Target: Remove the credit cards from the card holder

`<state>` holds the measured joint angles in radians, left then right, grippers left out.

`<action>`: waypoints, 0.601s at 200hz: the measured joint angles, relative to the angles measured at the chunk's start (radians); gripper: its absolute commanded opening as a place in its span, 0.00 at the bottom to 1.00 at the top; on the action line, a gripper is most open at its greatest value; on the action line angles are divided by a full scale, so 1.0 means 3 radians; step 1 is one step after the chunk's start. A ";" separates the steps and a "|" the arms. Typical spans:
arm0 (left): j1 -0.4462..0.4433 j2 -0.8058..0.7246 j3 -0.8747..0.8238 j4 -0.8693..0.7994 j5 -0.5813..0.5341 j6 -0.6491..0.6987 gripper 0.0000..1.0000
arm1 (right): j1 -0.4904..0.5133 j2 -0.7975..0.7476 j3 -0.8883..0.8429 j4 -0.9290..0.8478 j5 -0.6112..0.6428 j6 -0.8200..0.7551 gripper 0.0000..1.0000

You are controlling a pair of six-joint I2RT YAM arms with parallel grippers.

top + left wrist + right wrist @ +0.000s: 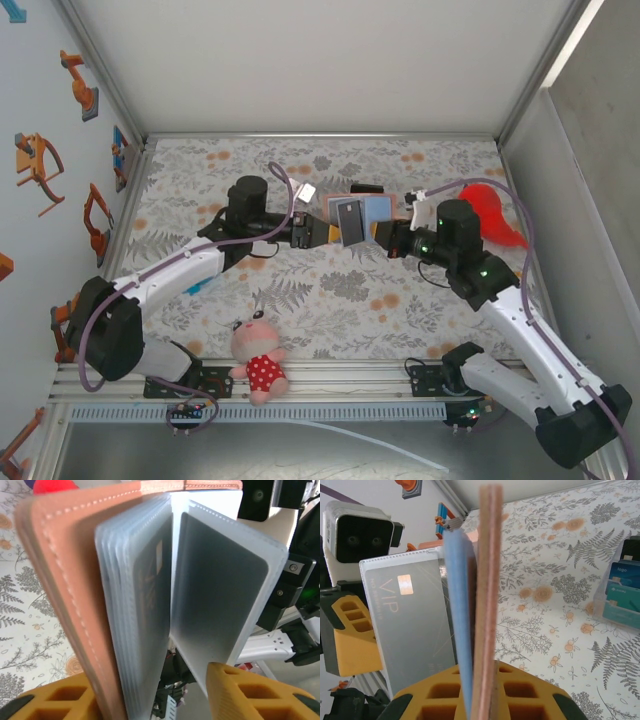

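Your right gripper (480, 686) was clamped on the cover of the open card holder (488, 580). Your left gripper (150, 690) stood with jaws apart around its plastic sleeves (135, 605), one holding a VIP card (405, 625).

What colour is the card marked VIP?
Grey with gold lettering; the VIP card shows best in the right wrist view.

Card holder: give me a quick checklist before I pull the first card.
1. Right gripper clamped on the card holder cover: ok.
2. Holder open, plastic sleeves fanned: ok.
3. VIP card facing out in its sleeve: ok.
4. Left gripper closed on that card: not ok, jaws apart.
5. Card started out of the sleeve: not ok, fully seated.
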<state>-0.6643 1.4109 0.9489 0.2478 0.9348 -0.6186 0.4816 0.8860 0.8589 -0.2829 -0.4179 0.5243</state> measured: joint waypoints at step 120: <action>-0.0308 -0.0782 -0.0061 -0.1179 -0.2350 0.0735 0.97 | 0.0065 0.0340 -0.0193 -0.0228 0.0278 0.0483 0.00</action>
<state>-0.7567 1.1763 0.9306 -0.1059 0.2298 -0.3981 0.5011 0.9878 0.8009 -0.3511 -0.3344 0.6693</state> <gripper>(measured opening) 0.969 0.082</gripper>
